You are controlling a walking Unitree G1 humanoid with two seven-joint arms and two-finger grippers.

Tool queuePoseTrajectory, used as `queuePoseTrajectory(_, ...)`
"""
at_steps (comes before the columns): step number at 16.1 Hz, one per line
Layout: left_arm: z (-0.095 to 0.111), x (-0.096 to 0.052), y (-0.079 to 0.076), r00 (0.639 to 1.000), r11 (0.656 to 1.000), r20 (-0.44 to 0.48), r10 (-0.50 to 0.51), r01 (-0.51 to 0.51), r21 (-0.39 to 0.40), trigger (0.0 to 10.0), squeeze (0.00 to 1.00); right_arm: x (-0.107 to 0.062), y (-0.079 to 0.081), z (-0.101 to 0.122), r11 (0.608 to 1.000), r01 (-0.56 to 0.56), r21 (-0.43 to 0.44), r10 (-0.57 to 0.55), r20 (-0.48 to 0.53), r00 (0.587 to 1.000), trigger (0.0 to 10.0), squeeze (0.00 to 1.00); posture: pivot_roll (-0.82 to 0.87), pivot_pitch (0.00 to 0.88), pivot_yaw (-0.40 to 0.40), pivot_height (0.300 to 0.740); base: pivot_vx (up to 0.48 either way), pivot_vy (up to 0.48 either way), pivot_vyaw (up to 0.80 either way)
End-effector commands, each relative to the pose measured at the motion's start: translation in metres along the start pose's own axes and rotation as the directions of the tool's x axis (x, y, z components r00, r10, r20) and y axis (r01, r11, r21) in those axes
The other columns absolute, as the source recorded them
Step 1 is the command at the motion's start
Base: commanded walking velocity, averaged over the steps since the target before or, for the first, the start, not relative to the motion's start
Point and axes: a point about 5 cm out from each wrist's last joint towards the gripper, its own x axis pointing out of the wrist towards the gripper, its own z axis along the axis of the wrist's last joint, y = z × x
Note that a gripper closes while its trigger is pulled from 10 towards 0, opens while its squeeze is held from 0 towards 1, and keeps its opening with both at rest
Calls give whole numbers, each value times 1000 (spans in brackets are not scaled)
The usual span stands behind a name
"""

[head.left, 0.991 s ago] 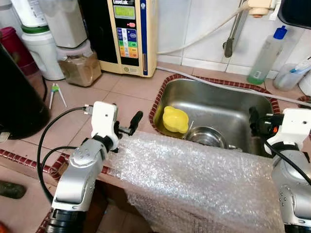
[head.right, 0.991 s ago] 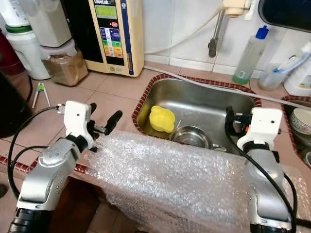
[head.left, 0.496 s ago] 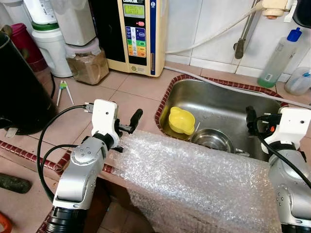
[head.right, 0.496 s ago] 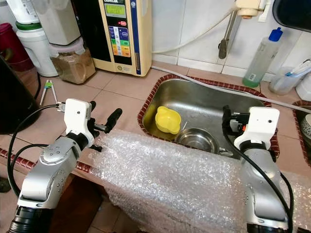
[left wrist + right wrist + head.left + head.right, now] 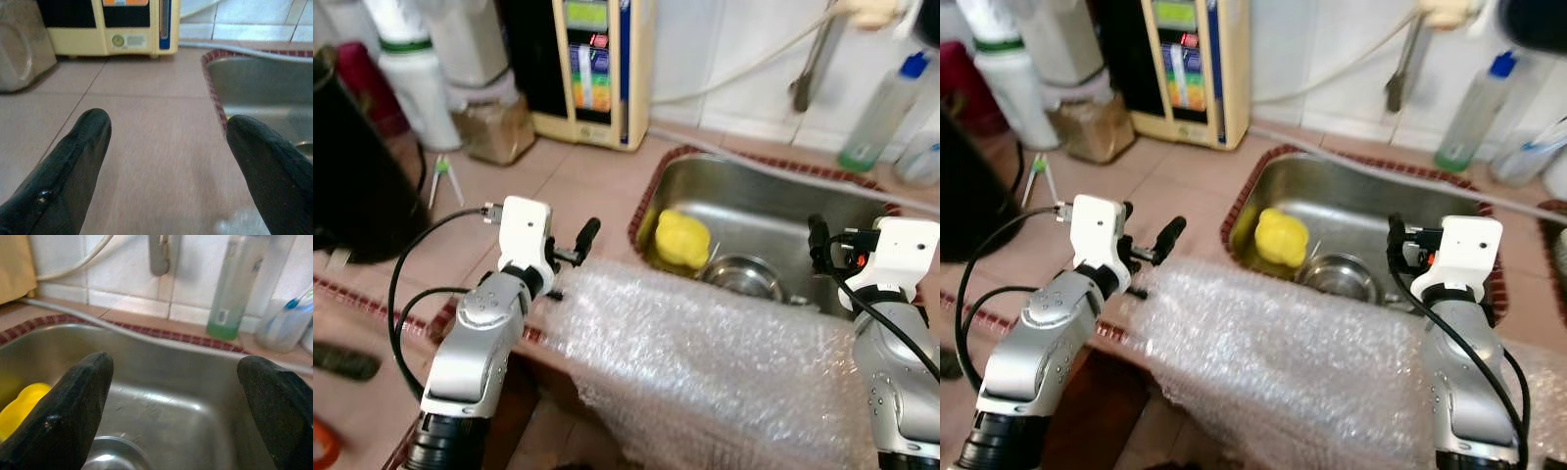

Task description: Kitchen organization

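Left gripper (image 5: 166, 147) over the bench (image 5: 587, 186), right gripper (image 5: 181, 396) over the sink (image 5: 773, 211); both fingers spread wide, empty.

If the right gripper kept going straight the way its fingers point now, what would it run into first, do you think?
The right gripper, open, points over the sink toward the tiled wall. Going straight on, it would probably pass above the rim and meet that wall or the green-tinted bottle first. Depth is hard to judge.

yellow container (image 5: 682, 238) lying in stainless sink (image 5: 773, 211), near its left wall, just beside a small steel bowl (image 5: 742, 277). clear bubble wrap (image 5: 705, 362) draped over the counter's front edge.
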Motion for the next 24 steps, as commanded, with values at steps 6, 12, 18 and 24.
queuePoseTrajectory(6,4,0,0,1000,1000,1,-3,3,14,10000,0,-2,-1,6,1000,18,15,-18,25,1000,10000,0,6,68,49,740,-272,0,0)
queuePoseTrajectory(12,6,3,-1,1000,1000,6,-7,7,11,10000,0,1,0,11,999,27,18,-28,56,998,10000,0,11,57,49,740,-273,0,0)
queuePoseTrajectory(18,9,7,-2,1000,1000,18,-7,7,16,10000,0,6,1,26,1000,23,16,-25,130,991,10000,0,17,51,37,740,-268,0,0)
queuePoseTrajectory(24,10,13,-1,999,1000,34,13,-14,16,10000,0,13,5,29,1000,-6,3,5,140,990,10000,0,11,39,14,740,-254,0,0)
